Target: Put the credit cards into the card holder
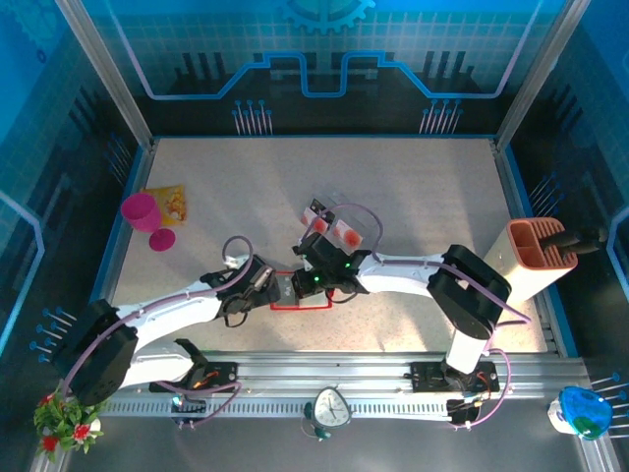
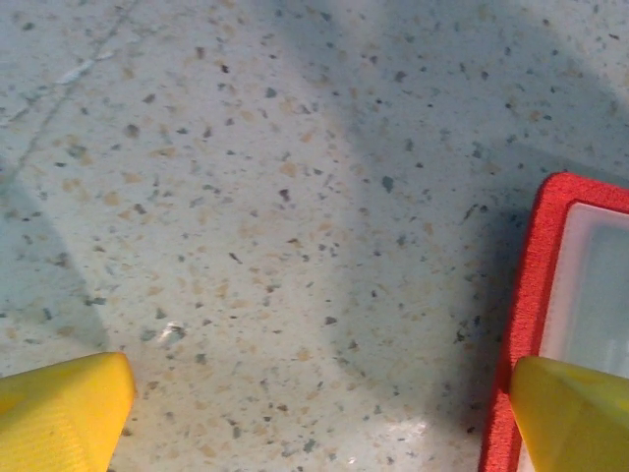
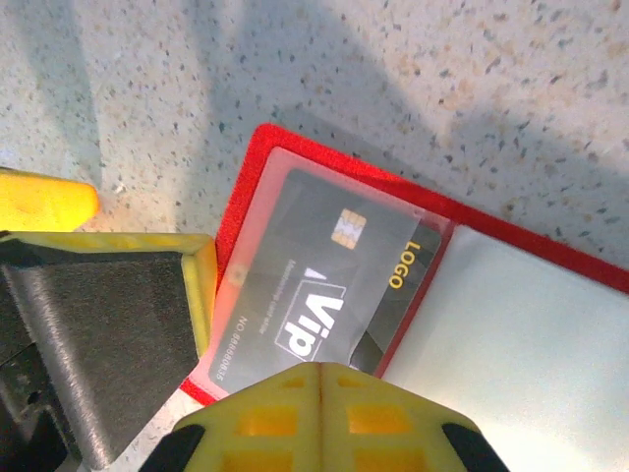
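**Top external**
- Table [image 1: 423,197]: pale speckled slab, matte.
- Card holder [image 1: 295,307]: red rectangle, lying open and flat at near centre, between the two wrists.
- Left gripper [image 1: 257,280]: at the holder's left edge.
- Right gripper [image 1: 307,283]: over the holder.
- Second credit card [image 1: 346,233]: thin pale rectangle with a red round mark, just beyond the holder among clear sleeves [image 1: 319,211]. It is small from here, so the identification is probable, not certain.
- Other stock: pink cup [image 1: 142,214] and yellow-orange packet [image 1: 169,204] far left; orange-brown two-slot rack [image 1: 541,246] far right.

**Left wrist**
- Left claw: jaws wide apart with nothing between them. The fingertips [image 2: 64,408] are yellow wedges, and the right-hand one overlaps the holder's red rim.
- Holder finish: matte, felt-like red border around a whitish translucent lining.

**Right wrist**
- First credit card [image 3: 334,285]: black and rigid, with a gold chip and "Vip" and "LOGO" print. It is seated in the holder's left pocket under frosted plastic.
- Right claw: fingertips pressed together, carrying nothing, poised at the card's near edge.
- Neighbouring finger: a black ribbed pad in a yellow casing, resting against the holder's left edge.
- Right pocket: pale, smooth, vacant.

**Step in hand**
- Judged status: one card looks lodged, with the closed claw placed to nudge it home while the other arm steadies the holder.

**Next move**
- Requirement: lift away, open the jaws, and pinch the thin flat card off the table by an edge.
- Then: slide it into a pocket at a shallow angle.
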Tool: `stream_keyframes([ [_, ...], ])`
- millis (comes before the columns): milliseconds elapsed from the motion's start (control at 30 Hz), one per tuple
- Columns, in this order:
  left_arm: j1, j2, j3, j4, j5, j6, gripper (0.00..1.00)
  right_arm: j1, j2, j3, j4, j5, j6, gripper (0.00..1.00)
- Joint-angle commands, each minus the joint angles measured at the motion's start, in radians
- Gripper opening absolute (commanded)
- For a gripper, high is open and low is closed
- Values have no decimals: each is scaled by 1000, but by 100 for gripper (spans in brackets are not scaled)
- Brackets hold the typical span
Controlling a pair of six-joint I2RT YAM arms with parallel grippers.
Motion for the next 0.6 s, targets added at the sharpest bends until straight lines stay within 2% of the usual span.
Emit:
stream_keyframes([
  [0, 15, -11, -24, -37, -8, -26, 99, -9, 0, -4, -26, 13, 0, 4],
  [567, 19, 100, -47, 35, 9, -44, 99, -5, 118, 35, -16, 2, -5, 3],
])
